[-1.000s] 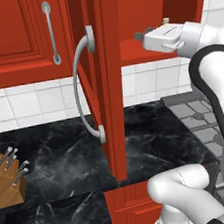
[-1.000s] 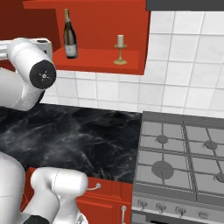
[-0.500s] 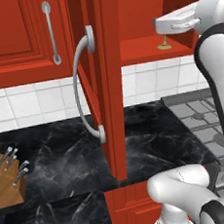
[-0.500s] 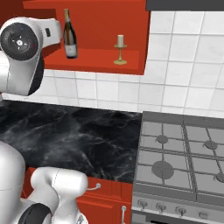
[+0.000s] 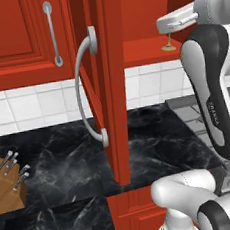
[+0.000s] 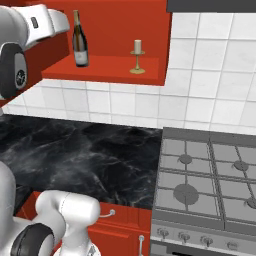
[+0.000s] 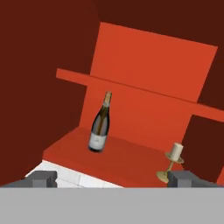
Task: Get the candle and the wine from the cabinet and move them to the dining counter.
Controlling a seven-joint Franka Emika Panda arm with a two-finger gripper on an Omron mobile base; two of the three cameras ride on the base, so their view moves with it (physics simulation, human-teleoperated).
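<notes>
Gripper (image 7: 112,179) spread wide, both fingertips (image 7: 41,178) far apart at the bottom of the hand view, pinching nothing and touching nothing. Raised to shelf height just outside the open cabinet (image 6: 105,70) and aimed into it, seemingly to line up a reach at one of the two items; no grasp yet begun.

Straight ahead and a little toward the left fingertip, on the lower shelf: the wine (image 7: 100,123), upright on the red board, gold-foil neck up, pale label facing the camera, well apart from the fingers. Ahead near the right fingertip, at the shelf's front edge: the candle (image 7: 172,162), upright in its brass holder, nearer to the gripper than the bottle but not between the fingers. Both apart from each other, with bare shelf between, so room for the fingers around either.

Beyond and to the arm's left: open cabinet door (image 5: 109,82) swung outward, curved handle (image 5: 86,87) facing the base camera, presumably left open to give access. Below the gripper: black worktop (image 6: 85,160); beside it, the hob (image 6: 210,175).
</notes>
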